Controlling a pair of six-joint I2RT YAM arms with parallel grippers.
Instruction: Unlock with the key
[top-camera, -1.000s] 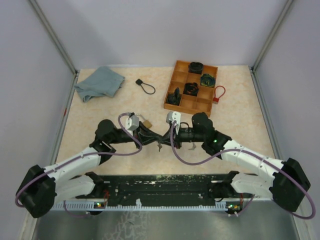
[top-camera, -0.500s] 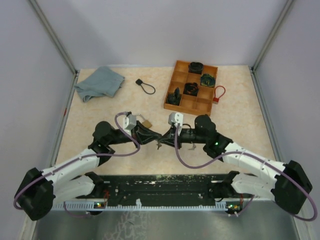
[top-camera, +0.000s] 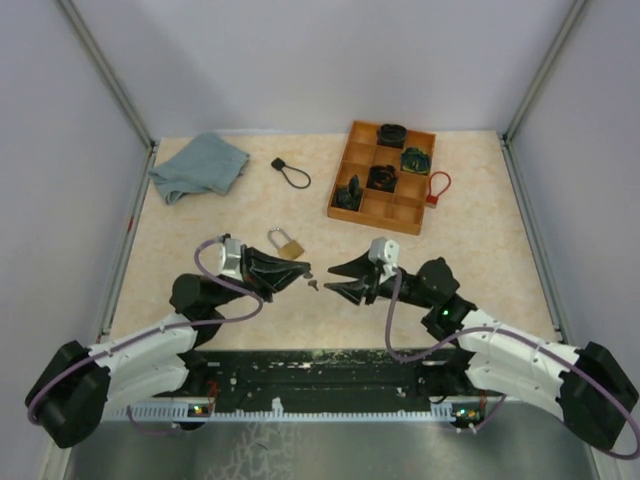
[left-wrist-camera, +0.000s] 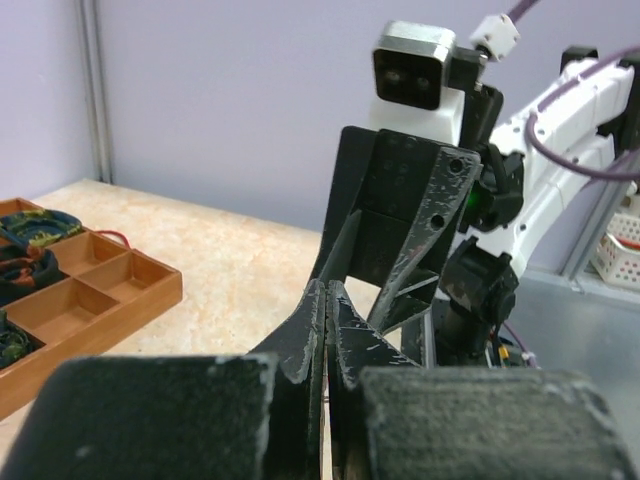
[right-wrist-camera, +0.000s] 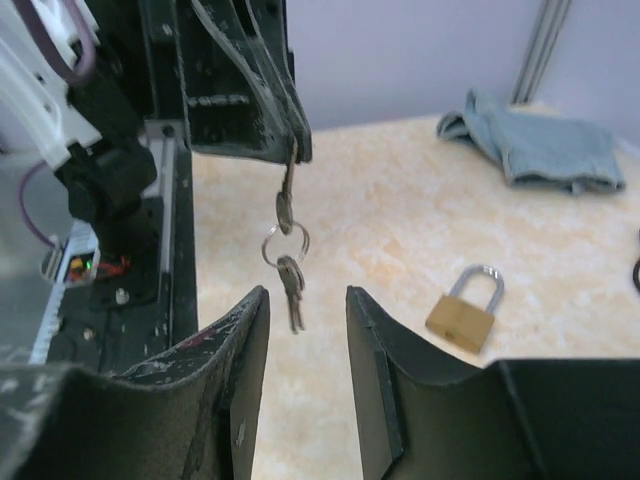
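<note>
We are clenching the key in our left gripper, its spare keys dangling above the table. The padlock is lying flat just behind that gripper, apart from it. Our right gripper is facing the keys, jaws parted and holding nothing.

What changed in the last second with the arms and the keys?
The right gripper opened, let go of the keys and drew back rightward. The left gripper kept hold of the keys and pulled back leftward, the bunch dangling. The padlock, cloth and tray stayed put.
</note>
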